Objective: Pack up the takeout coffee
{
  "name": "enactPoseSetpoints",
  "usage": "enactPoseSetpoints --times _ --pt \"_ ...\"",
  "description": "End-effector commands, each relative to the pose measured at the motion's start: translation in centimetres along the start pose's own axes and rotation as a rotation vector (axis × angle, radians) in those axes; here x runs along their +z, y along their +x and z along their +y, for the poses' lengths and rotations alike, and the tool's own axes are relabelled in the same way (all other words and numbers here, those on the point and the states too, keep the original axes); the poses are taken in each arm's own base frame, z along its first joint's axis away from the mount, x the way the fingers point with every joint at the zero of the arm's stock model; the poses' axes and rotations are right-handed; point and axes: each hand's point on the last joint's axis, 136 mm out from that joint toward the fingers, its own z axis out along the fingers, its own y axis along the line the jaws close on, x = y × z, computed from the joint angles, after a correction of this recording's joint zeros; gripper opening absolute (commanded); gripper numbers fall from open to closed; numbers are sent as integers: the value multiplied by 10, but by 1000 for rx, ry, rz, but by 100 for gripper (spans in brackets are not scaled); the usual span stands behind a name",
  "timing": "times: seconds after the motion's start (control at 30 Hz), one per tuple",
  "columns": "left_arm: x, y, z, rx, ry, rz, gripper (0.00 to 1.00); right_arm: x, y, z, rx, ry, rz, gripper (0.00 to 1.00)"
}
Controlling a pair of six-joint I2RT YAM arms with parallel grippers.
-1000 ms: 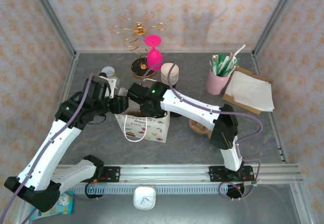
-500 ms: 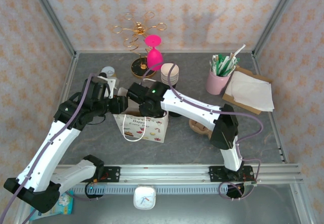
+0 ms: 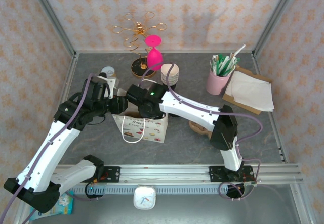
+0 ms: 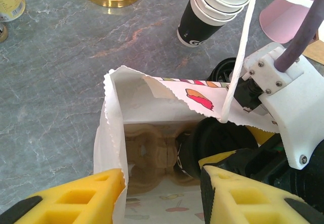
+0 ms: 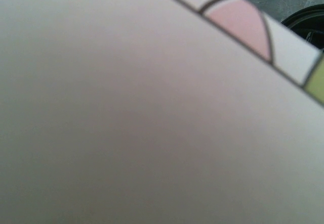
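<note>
In the bag (image 3: 143,128): the coffee (image 4: 215,138) sits low down, seated in its brown carrier (image 4: 147,153).
Bag: white paper with small printed pictures. It stands upright mid-table between the two arms with its mouth open, and a white string handle (image 3: 134,133) loops down its near face.
Coffee: the round black lid shows in the right half of the bag as the left wrist camera looks in. Bare carrier wells lie to its left.
Left gripper (image 4: 162,173): at the bag's left end, just above the rim. Its yellow fingers (image 4: 76,198) stand partly apart and clamp nothing. The bag's end wall passes between them, and one side wall runs along the inner face of one finger.
Coffee to left gripper: below and just beyond the fingertips, inside the bag, not touched.
Right gripper (image 3: 143,110): it reaches in from the right over the bag's top, with its tip down in the mouth. The wrist and the paper hide its fingers, so I cannot tell how wide they stand or whether they hold the coffee.
Coffee to right gripper: the lid lies just beside the arm's black parts; I cannot tell whether they touch.
Right wrist camera: pale bag paper, close and blurred, with a printed edge across the upper right corner.
Cup stack (image 3: 170,74): behind the bag, near it but apart.
Straw cup (image 3: 217,81): pink, at the back right, well apart from the bag.
</note>
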Motion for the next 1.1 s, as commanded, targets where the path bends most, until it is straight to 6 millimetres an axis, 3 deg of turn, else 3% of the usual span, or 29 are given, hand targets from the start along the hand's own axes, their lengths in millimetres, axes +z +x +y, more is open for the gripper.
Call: enactPoseSetpoints --times 0.0,0.27,0.47,0.6,1.07 --pt "-8 2 9 -18 -42 -3 46 28 12 4 -6 35 42 34" --pt "-7 2 8 -15 -36 -5 46 6 -1 -16 4 130 -12 34" --pt "-9 0 7 -17 -36 -6 46 13 1 5 2 30 -2 34" --pt "-11 -2 6 -18 -35 -12 46 9 -4 -6 -6 90 -26 35" --pt "-13 -3 3 -24 -20 -21 47 -5 -8 -5 8 63 -43 49"
